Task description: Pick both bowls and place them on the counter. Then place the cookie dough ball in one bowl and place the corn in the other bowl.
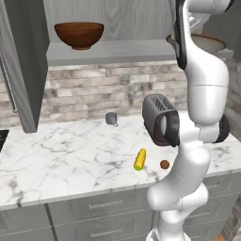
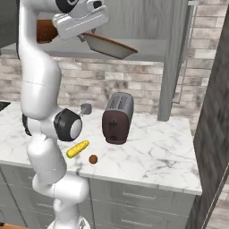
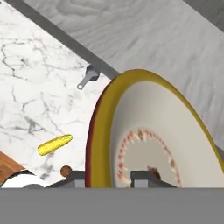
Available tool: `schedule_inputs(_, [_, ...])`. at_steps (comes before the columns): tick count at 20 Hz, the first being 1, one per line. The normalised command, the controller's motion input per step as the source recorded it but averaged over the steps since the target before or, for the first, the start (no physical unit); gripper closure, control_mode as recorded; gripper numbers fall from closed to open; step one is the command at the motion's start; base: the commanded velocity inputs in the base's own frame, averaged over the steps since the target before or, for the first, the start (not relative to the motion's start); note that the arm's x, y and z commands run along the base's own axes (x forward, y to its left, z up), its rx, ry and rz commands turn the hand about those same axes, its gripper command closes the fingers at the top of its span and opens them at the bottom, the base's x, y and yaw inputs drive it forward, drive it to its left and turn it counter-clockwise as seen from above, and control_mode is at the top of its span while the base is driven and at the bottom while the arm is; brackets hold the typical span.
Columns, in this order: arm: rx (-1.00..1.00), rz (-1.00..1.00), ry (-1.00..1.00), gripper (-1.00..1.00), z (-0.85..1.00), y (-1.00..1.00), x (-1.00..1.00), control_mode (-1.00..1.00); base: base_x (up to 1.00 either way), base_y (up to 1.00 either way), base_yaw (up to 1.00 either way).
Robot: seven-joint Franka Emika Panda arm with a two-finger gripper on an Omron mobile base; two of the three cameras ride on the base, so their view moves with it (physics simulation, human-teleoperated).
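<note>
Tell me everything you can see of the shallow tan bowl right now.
The shallow tan bowl is wide and round, with a yellowish-tan outside, a reddish-brown edge and a cream inside carrying a ring of small red marks around its middle. It looks like glazed ceramic. It is tilted, lifted in front of the grey shelf, high above the counter. The gripper grips its rim, one of the fingers inside and one outside. Nothing lies in it.
</note>
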Motion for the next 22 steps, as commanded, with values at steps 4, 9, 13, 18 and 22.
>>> schedule_inputs(4, [-0.13,0.0,-0.52,1.0,-0.85,0.26,-1.0,-1.0,0.0,0.0,0.0])
schedule_inputs(9, [-0.14,0.0,-0.55,1.0,-0.83,0.29,-1.0,-1.0,0.0,0.0,0.0])
schedule_inputs(13, [-0.12,0.0,-0.49,1.0,-0.81,0.28,-1.0,-1.0,0.0,0.0,0.0])
schedule_inputs(18, [-0.08,-0.06,-0.31,1.0,-0.71,0.14,-0.97,-1.0,0.0,0.0,0.0])
schedule_inputs(22, [-0.06,-0.12,-0.09,1.0,-0.58,-0.01,-0.44,-1.0,0.0,0.0,0.0])
